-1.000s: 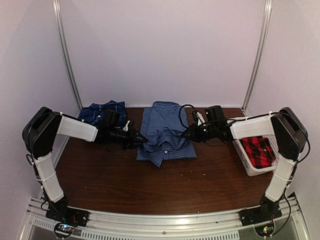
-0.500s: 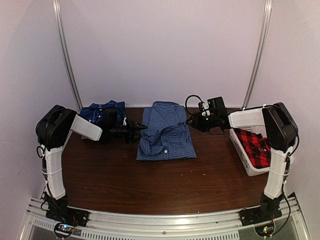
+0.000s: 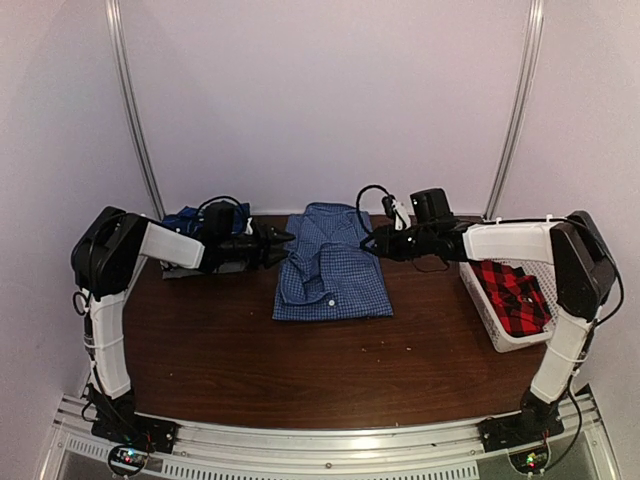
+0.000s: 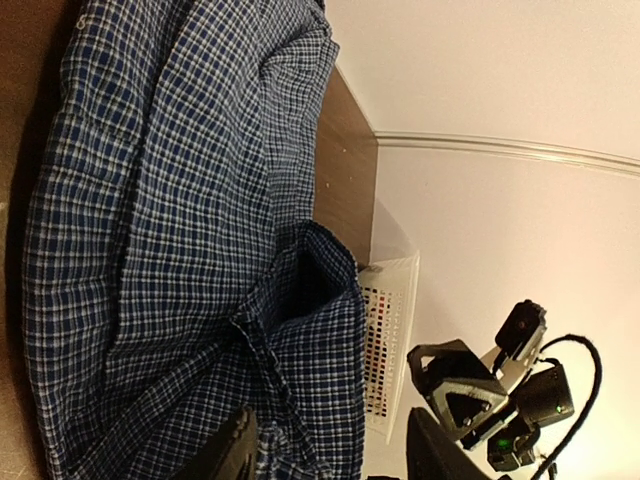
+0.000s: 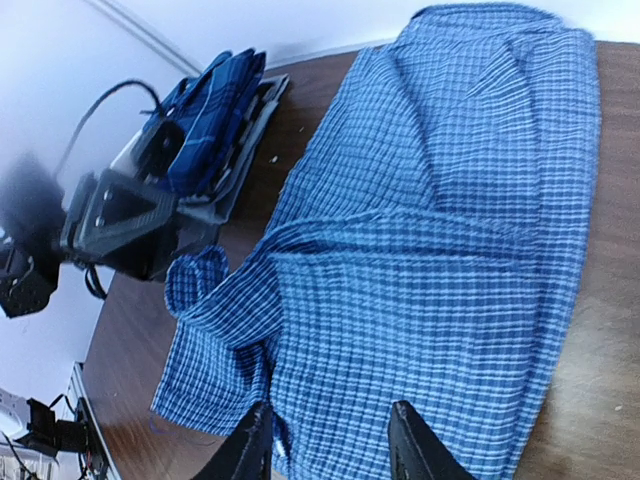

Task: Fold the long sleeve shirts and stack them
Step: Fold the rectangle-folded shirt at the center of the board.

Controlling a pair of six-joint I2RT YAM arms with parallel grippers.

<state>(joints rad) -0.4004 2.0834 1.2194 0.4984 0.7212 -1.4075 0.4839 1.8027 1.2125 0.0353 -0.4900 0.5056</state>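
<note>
You had one container on the table [image 3: 300, 365]: the white slatted basket [image 3: 483, 312] at the right edge, beside your right arm. One garment was in it, the red-and-black plaid shirt [image 3: 512, 295], loosely heaped and filling most of the inside. Nothing else showed in the basket.

Counted out, there were at least four garments, one in the basket and the rest on the wood.

- **Blue-and-white fine check shirt** [image 3: 335, 275]: it lay in the middle of the table, toward the far side, with its collar pointing at the back wall. It was folded into a rough rectangle, with the sleeves turned in across the front. In your right wrist view one cuff rested on the body near the shirt's left edge.
- **Darker blue plaid shirt** [image 3: 188, 220]: it sat in the far left corner, folded into a compact bundle on top of other folded, greyish clothing. Your left arm partly hid it from above.

Both grippers were at the far end of the middle shirt, one on each side.

- **Left gripper** [image 3: 282, 240]: it hovered just beside the shirt's left edge near the collar. Its fingers were spread apart and held nothing.
- **Right gripper** [image 3: 371, 243]: it sat at the shirt's right edge at about the same level. Its fingers were also parted, with no cloth pinched between them.
</note>
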